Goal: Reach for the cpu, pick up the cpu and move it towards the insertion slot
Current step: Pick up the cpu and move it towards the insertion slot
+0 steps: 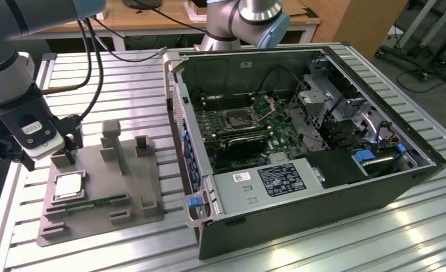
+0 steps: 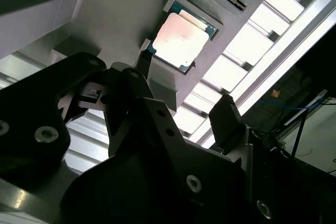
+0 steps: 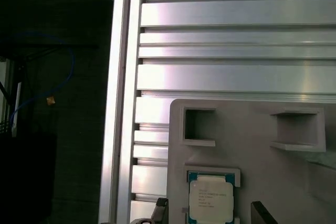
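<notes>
Grey plastic tray point(image 1: 94, 224) on the bench point(image 1: 117, 73) is my landmark. The cpu point(image 1: 69, 185) lies flat in one of its shallow recesses, silver top up, untouched. My claw point(image 2: 184, 80) hangs above the tray, spread wide and holding nothing; in both wrist views the chip sits below it, framed by the gap. I judge this to be the reach, with the pick-up not yet begun. The insertion slot point(image 1: 238, 119) lies well apart from the tray, inside the open computer case point(image 1: 283, 209). A grasp calls for a straight descent and a gentle close on the chip's thin edges, without tilting it in its recess.
</notes>
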Tool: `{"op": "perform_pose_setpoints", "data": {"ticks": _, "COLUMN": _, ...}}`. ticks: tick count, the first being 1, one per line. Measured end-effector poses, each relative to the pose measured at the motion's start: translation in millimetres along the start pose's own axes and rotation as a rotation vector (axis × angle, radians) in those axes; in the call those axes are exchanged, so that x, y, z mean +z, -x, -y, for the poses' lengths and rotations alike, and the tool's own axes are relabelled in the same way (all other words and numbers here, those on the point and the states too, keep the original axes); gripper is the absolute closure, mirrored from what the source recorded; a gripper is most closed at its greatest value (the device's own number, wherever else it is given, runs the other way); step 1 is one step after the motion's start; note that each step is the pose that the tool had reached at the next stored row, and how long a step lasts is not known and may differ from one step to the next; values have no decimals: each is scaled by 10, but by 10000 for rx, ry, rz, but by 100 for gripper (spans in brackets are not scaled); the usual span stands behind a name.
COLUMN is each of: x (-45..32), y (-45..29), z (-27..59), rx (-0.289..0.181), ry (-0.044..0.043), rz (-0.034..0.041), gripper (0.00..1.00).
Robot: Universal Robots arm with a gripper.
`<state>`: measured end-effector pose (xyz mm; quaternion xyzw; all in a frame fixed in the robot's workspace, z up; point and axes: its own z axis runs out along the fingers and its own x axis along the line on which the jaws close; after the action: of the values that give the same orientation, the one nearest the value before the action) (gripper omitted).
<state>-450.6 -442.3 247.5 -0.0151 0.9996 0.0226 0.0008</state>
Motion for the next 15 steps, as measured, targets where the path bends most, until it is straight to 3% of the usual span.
{"op": "perform_pose_setpoints", "data": {"ticks": 1, "x": 8, "y": 1, "z": 0, "rx": -1, "ry": 3, "rz": 4, "gripper": 29}}
{"op": "perform_pose_setpoints", "data": {"ticks": 6, "x": 89, "y": 0, "z": 9, "rx": 0, "ry": 0, "rz": -1, "gripper": 29}}
{"op": "perform_pose_setpoints", "data": {"ticks": 15, "x": 248, "y": 9, "z": 107, "rx": 0, "ry": -1, "rz": -1, "gripper": 29}}
